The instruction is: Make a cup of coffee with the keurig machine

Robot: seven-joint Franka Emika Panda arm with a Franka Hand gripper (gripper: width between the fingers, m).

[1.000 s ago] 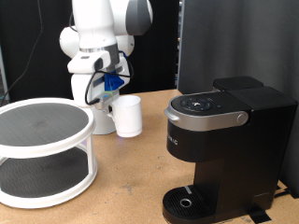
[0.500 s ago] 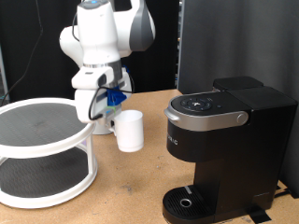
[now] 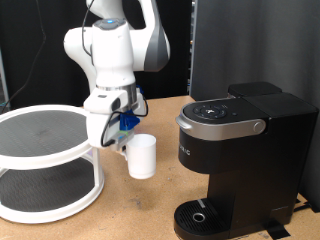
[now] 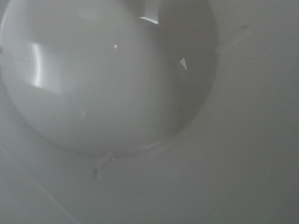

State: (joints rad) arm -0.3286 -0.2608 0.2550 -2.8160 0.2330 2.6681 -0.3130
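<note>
Nearest the camera in the exterior view, at the lower right, sits the boxy matte black keurig machine (image 3: 240,150) with its grey-silver lid handle closed and its round drip tray (image 3: 200,218) at the base, nothing standing on it. At the left is a white two-tier round turntable shelf (image 3: 45,160) with dark mesh surfaces. Farther back, between the two and about mid-table, is the plain white cylindrical ceramic cup (image 3: 141,156), upright, its long axis vertical; it is held clear of the wooden table (image 3: 140,215). The gripper (image 3: 117,134) is at the cup's upper left edge, touching or overlapping its rim, with the white arm rising behind. Its fingers are closed on the cup. The wrist view is filled by the cup's white interior (image 4: 103,75), seen from straight above. The drip tray lies to the right of the cup and nearer the camera.
</note>
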